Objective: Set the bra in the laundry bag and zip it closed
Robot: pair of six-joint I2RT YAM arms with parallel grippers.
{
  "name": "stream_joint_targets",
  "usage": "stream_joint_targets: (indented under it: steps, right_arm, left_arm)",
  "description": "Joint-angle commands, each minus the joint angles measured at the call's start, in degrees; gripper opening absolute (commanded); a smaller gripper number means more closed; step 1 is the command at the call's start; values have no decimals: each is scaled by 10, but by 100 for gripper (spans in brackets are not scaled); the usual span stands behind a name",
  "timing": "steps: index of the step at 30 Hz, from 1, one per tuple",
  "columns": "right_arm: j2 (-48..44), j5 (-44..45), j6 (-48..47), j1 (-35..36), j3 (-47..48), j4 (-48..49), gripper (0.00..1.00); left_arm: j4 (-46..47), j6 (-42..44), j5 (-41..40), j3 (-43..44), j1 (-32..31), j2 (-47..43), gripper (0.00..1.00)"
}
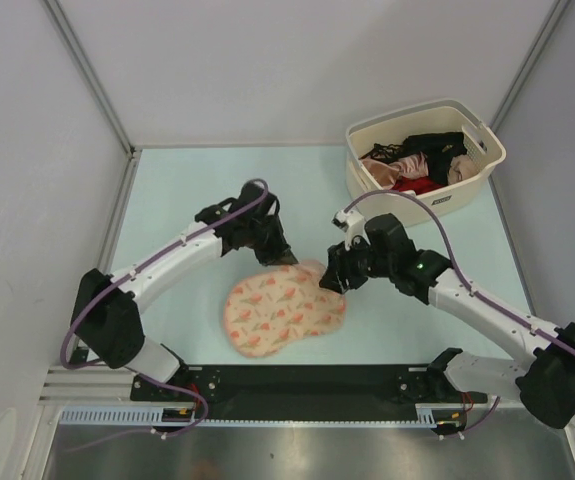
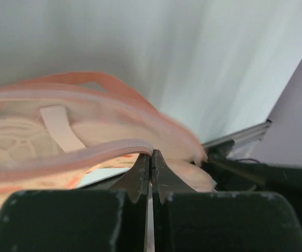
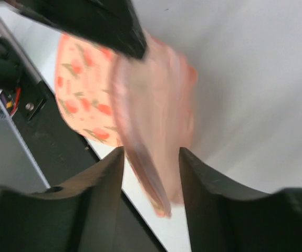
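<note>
Blurrily, the laundry bag (image 1: 282,310) edge lies between parted right jaws; left jaws shut at its rim, grip unclear

Bright even light, soft shadows, wrist views blurred

We are seeing the laundry bag (image 3: 156,105) smeared by blur at the right wrist; from above, we are missing its inside.
</note>
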Motion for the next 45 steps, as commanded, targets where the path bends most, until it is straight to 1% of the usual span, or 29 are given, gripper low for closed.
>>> stream_joint_targets:
  steps: [1, 3, 6, 7, 10, 11, 12, 14, 15, 16, 17, 19, 20, 21, 22, 23, 24, 25, 26, 29, 31, 32, 34, 35, 37, 38, 41, 43, 45]
  right_arm:
    - [-22, -17, 31, -60, 18, -9, 57]
    - [-18, -17, 37, -80, 34, -20, 64]
    - [-11, -24, 52, -121, 61, -28, 66]
    - [-6, -13, 61, -138, 69, -36, 66]
    - [4, 10, 66, -168, 107, -56, 67]
    - [6, 19, 66, -173, 119, -61, 70]
    - [9, 27, 66, -179, 137, -64, 70]
    - [22, 30, 71, -195, 156, -66, 72]
    - [26, 30, 72, -198, 174, -71, 72]
    - [38, 30, 70, -202, 184, -73, 72]
    - [45, 27, 51, -198, 195, -77, 72]
    - [66, 3, 21, -183, 230, -86, 74]
    - [99, 4, -1, -160, 242, -93, 75]
    - [119, 1, -12, -145, 251, -109, 75]
    - [140, -6, -18, -134, 271, -121, 74]
    - [184, -9, -22, -109, 277, -130, 73]
    - [201, -3, -16, -96, 279, -133, 71]
    - [217, -1, -14, -85, 276, -127, 67]
    - [239, 0, -11, -60, 268, -119, 64]
    - [293, -12, -7, -27, 254, -97, 55]
    - [317, -13, 10, 5, 242, -76, 41]
    - [329, -7, 17, 15, 224, -55, 38]
    - [352, 28, 47, 49, 208, -33, 38]
    - [358, 87, 61, 59, 203, -26, 38]
    - [379, 132, 114, 75, 197, -14, 41]
    - [385, 180, 136, 77, 195, -10, 43]
    - [429, 280, 220, 80, 208, -27, 51]
    - [469, 321, 248, 78, 240, -34, 59]
    - [497, 375, 276, 72, 271, -54, 62]
  left_arm:
    - [-50, 158, -138, 160, -2, 7, 0]
    - [-52, 218, -141, 235, -9, 34, 0]
    - [-60, 261, -120, 291, -11, 56, 0]
    - [-63, 267, -122, 292, -15, 53, 0]
    - [-59, 288, -136, 242, -28, 10, 0]
    - [-59, 290, -139, 201, -31, -5, 0]
    - [-59, 290, -142, 177, -37, -39, 0]
    - [-65, 313, -163, 121, -71, -69, 0]
    - [-75, 317, -197, 107, -89, -84, 0]
    - [-101, 310, -234, 91, -118, -110, 0]
    - [-108, 280, -232, 50, -124, -128, 0]
    - [-96, 238, -200, -3, -126, -190, 0]
    - [-89, 196, -195, -53, -129, -211, 0]
    - [-73, 176, -188, -76, -136, -229, 0]
    - [-64, 161, -183, -98, -139, -263, 0]
    - [-59, 139, -178, -128, -139, -273, 0]
    - [-59, 131, -180, -137, -140, -282, 0]
    - [-60, 124, -181, -148, -140, -289, 0]
    - [-62, 109, -182, -153, -141, -304, 0]
    - [-59, 74, -185, -179, -147, -336, 0]
    - [-61, 63, -191, -194, -159, -353, 0]
    - [-64, 50, -197, -199, -161, -370, 0]
    - [-70, 37, -202, -212, -169, -389, 0]
    - [-73, 23, -205, -217, -170, -399, 0]
    - [-80, 11, -210, -228, -173, -427, 0]
    - [-82, 1, -211, -232, -174, -437, 0]
    - [-90, -10, -215, -241, -175, -459, 0]
    - [-90, -19, -217, -245, -175, -468, 0]
    - [-90, -24, -221, -246, -175, -471, 0]
